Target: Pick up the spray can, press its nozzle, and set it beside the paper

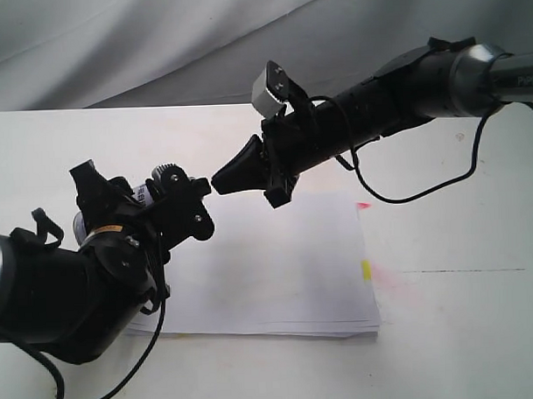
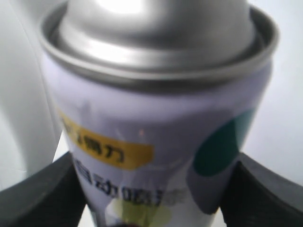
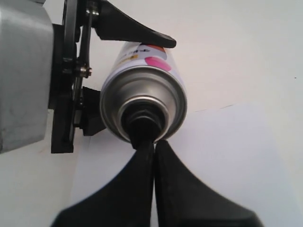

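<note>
Findings: my left gripper (image 2: 154,198) has its jaws clenched on the spray can (image 1: 145,192), held off the worktop (image 1: 464,333), left of centre in the exterior frame, by the left side of the paper (image 1: 286,269). My wrist hides most of the can's body. My right gripper (image 3: 154,146) has its jaws pressed together, tips just short of the nozzle (image 3: 142,120). The left wrist view cuts off the can's top and base, and the label print is blurred
</note>
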{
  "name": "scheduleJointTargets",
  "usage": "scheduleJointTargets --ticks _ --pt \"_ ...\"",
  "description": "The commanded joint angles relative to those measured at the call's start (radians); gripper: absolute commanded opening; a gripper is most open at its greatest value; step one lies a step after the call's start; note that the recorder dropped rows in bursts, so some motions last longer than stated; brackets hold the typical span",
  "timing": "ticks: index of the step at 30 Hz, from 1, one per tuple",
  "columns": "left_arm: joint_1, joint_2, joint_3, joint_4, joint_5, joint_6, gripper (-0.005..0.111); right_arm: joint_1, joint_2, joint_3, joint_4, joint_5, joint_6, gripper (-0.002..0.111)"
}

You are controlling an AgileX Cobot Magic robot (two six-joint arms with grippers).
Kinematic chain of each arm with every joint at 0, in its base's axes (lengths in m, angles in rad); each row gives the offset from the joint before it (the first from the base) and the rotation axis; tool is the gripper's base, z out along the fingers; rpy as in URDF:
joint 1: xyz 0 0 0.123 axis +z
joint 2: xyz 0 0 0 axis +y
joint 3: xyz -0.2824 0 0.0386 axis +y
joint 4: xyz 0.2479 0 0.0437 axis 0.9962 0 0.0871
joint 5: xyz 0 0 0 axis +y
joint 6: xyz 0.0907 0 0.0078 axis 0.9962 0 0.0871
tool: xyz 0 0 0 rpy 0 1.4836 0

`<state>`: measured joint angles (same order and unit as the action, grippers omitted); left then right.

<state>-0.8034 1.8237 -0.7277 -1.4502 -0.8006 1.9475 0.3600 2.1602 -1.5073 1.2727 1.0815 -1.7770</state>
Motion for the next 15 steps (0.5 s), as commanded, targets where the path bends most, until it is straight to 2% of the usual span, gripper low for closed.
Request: scheduleJointTargets --ticks 1,15 --pt "-0.004 -0.004 -0.012 0.028 -0.029 -0.009 0.0 0.002 -0.004 -0.007 0.04 -0.006 -0.023 0.0" --pt "-0.004 -0.004 -0.012 0.028 -0.029 -0.014 0.0 0.012 -0.004 -0.007 0.061 -0.006 -0.026 0.0"
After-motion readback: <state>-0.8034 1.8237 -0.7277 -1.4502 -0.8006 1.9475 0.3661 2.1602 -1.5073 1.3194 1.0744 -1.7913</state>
